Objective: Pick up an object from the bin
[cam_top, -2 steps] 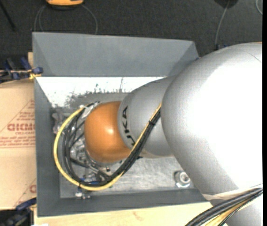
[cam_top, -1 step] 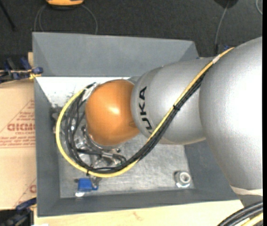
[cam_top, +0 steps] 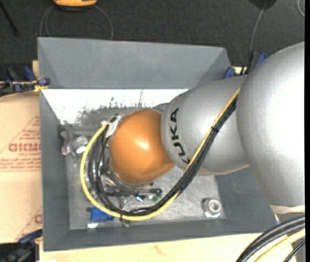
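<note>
My gripper's dark body point(cam_top: 115, 189) shows just below the orange wrist cover, low over the bin's front left part. A small blue object point(cam_top: 98, 216) lies right beside it by the front wall, partly behind the cables. A thin dark and green piece point(cam_top: 147, 193) lies just to the gripper's right on the floor. A crumpled clear and silvery thing point(cam_top: 73, 144) rests against the left wall, a little behind the gripper.
A shiny metal nut point(cam_top: 213, 207) sits in the bin's front right corner. The arm with its orange cover and looping black and yellow cables spans the middle of the bin from the right and hides the floor beneath it.
</note>
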Controlling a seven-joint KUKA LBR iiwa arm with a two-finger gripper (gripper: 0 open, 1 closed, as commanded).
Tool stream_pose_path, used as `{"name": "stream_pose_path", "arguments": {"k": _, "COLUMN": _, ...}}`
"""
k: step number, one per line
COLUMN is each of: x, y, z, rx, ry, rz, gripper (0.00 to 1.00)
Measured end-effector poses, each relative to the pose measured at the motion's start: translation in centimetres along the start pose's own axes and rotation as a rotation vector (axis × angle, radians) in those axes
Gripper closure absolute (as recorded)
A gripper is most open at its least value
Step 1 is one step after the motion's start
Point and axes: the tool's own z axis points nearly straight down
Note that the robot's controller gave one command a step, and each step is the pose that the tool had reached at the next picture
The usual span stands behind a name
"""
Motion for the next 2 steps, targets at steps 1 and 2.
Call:
{"name": "stream_pose_path", "arguments": {"k": 1, "x": -0.94, "y": 1.24, "z": 3.48, "rx": 0.008, "ry": -0.01, "rz": -0.18, "gripper": 0.0}}
{"name": "stream_pose_path", "arguments": {"k": 2, "x": -1.11, "y": 1.33, "z": 3.35, "rx": 0.007, "ry": -0.015, "rz": -0.175, "gripper": 1.0}}
